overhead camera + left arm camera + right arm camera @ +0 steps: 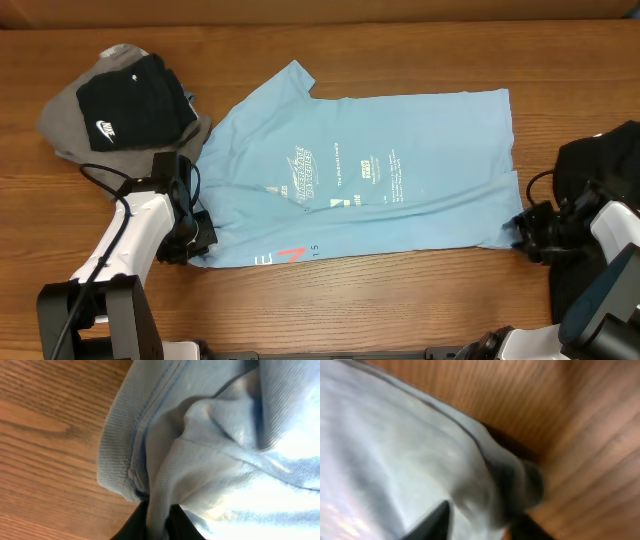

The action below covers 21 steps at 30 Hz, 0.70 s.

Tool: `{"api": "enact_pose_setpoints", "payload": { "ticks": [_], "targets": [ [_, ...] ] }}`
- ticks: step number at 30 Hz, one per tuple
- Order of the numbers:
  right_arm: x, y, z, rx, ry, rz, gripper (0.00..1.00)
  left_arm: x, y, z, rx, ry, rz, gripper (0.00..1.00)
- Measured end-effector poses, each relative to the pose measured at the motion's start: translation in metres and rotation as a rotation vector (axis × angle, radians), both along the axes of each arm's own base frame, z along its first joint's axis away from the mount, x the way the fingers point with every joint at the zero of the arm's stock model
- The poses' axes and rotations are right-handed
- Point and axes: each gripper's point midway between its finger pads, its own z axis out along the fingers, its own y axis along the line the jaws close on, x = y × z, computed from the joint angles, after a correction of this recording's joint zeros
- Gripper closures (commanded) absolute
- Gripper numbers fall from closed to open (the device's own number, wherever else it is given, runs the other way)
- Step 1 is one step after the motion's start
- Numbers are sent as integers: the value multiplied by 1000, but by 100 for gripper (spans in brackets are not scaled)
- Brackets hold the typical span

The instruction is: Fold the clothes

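- Pinching the blue T-shirt [380, 170] edge with the left gripper [203, 237].
- Cloth between the right gripper [519, 234] fingers; too blurry to tell if squeezed.
- Spread on the table [350, 310].

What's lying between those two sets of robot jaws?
The light blue T-shirt, spread out: its lower edge runs from the left jaws to the right jaws. The overhead view shows it.

The blue T-shirt [400, 150] is soft, matt cloth with a ribbed edge. The table [350, 300] is smooth wood with grain lines and a little shine.
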Motion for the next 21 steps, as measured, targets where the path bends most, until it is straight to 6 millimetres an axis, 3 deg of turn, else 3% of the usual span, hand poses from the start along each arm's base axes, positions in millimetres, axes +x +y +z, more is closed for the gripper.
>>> {"api": "enact_pose_setpoints", "payload": {
  "ticks": [3,8,16,18,19,21],
  "targets": [
    [5,-2,1,-1,-24,-9,96,1,0,0,0,-3,-2,92],
    [-9,0,7,43,35,-28,96,-2,0,0,-2,10,-24,96],
    [-69,-8,52,39,242,-171,95,-9,0,1,-7,39,-51,96],
    [-77,-14,59,6,251,-214,39,-9,0,1,-7,39,-52,96],
    [-81,-17,61,-15,256,-221,24,-9,0,1,-6,40,-53,96],
    [-85,-26,63,-55,256,-243,18,-9,1,1,1,40,-54,94]
  ]
}}
